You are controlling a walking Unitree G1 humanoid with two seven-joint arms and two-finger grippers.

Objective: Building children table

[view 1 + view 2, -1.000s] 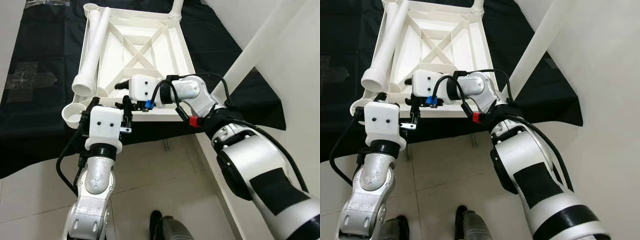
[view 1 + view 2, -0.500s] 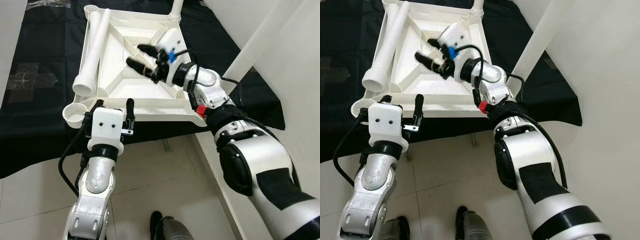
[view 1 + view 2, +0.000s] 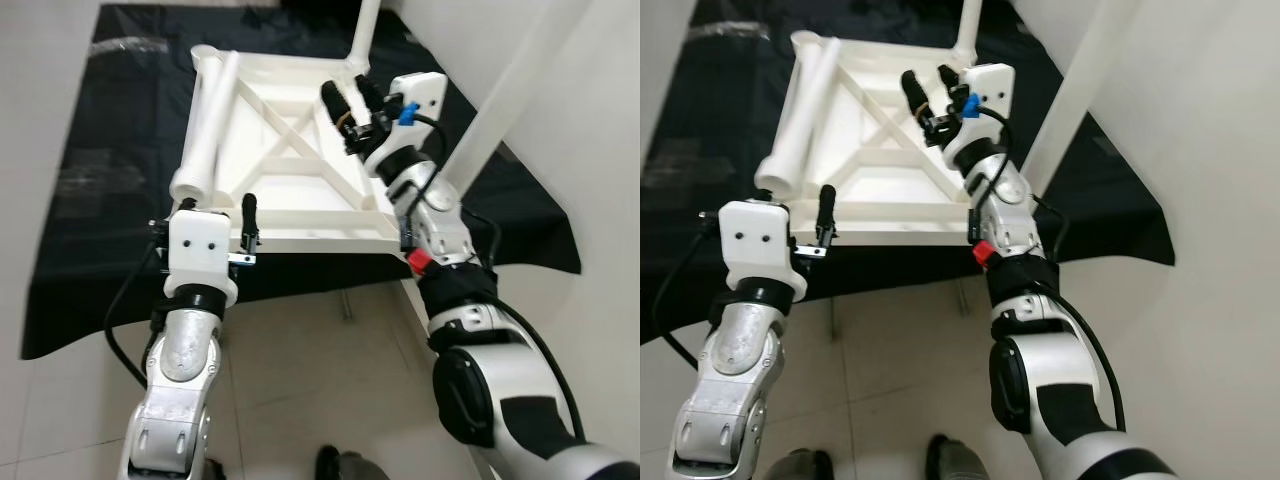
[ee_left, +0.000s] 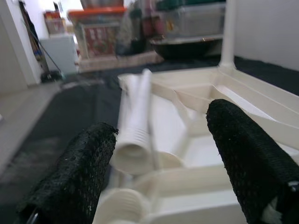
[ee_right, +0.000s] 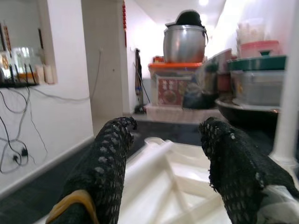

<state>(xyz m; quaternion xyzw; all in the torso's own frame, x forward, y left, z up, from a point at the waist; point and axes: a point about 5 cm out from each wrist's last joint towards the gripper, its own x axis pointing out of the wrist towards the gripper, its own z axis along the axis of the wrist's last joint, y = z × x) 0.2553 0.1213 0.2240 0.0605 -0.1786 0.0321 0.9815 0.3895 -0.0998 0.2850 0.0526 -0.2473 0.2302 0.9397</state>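
- Looking down, we see the white plastic tabletop (image 3: 290,160) lying upside down on a black cloth (image 3: 100,200), its underside a shallow rimmed tray braced by ribs that cross in an X.
- Inside that tray, along its left edge, we find a loose white leg tube (image 3: 205,125), smooth and round, with a ribbed, threaded near end.
- At the far right corner we note one leg (image 3: 365,25) standing upright.
- Our left gripper (image 3: 205,215) sits at the near left edge of the tabletop, its textured black fingers (image 4: 84,172) spread wide and empty.
- Our right gripper (image 3: 350,100) hangs raised over the far right part, fingers apart, holding nothing.
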